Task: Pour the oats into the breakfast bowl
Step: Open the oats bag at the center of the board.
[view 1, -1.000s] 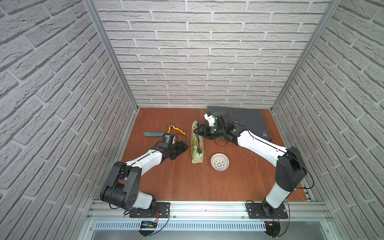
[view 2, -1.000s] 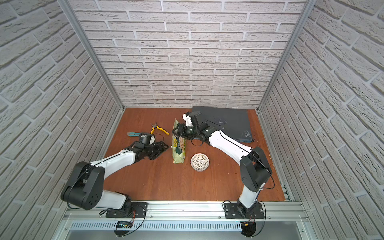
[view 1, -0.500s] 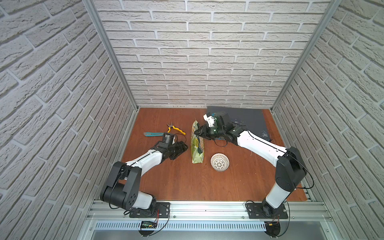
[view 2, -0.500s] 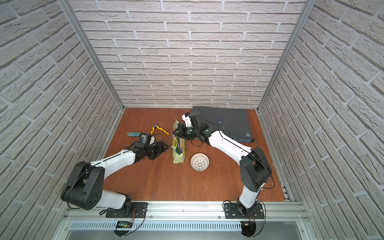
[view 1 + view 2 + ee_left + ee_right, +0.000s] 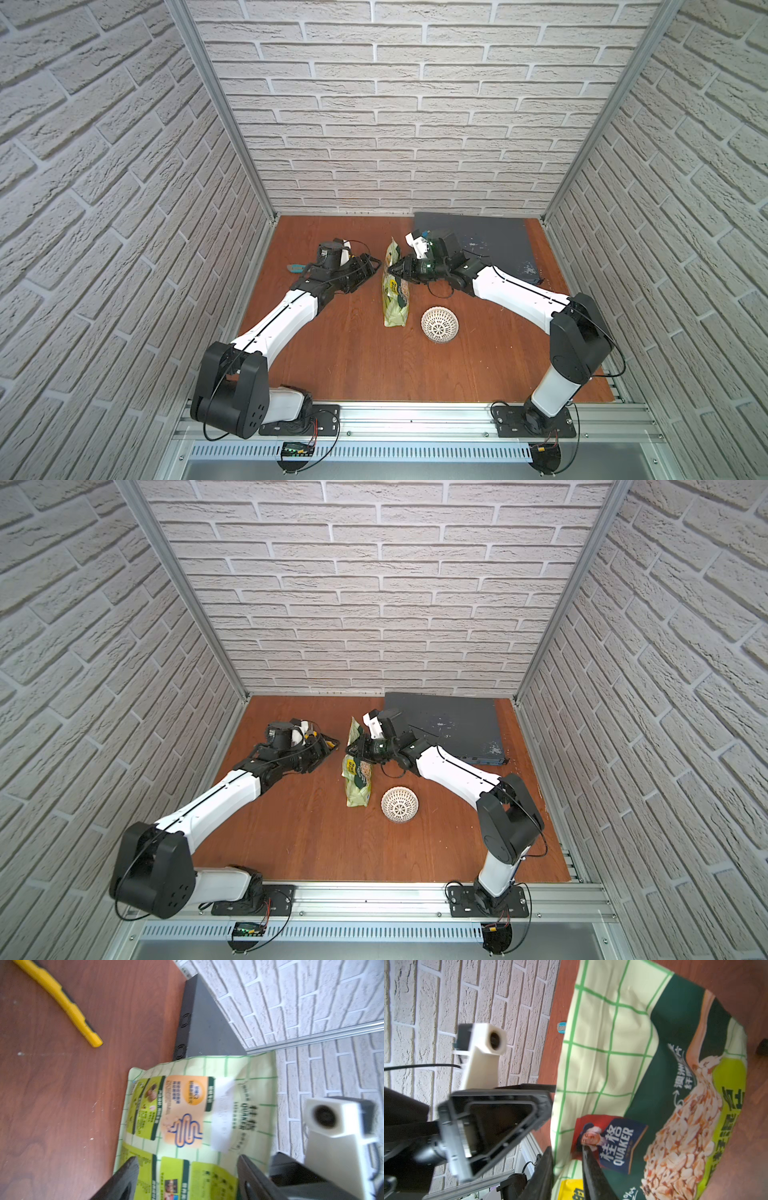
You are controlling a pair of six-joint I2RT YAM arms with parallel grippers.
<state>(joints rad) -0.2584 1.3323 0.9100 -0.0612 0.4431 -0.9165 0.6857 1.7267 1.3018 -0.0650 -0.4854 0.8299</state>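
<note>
White brick-pattern walls (image 5: 395, 124) box in a reddish-brown wood-grain table (image 5: 353, 357), and two white-and-black arms reach in from the near rail. Centre stage is one oat pouch (image 5: 395, 299), glossy crinkled plastic, pale with a green grid up top, dark green and lime lower down. It stands on its base mid-table. Just to its right and a touch nearer sits one bowl (image 5: 439, 325), small, round and white with an openwork lattice.

The right gripper (image 5: 566, 1148) comes in from the right, its two dark fingers pinched onto the pouch's upper side edge. You can see the plastic squeezed between them in the right wrist view. The left gripper (image 5: 187, 1159) hovers just left of the pouch, fingers spread wide, a gap between it and the plastic.

Far right lies one flat dark grey slab (image 5: 490, 237), matte and speckled with pale flecks. Left of the pouch, one slim, curved yellow tool handle (image 5: 62, 999) lies on the wood. One small teal tool (image 5: 296, 268) pokes out beside the left arm.
</note>
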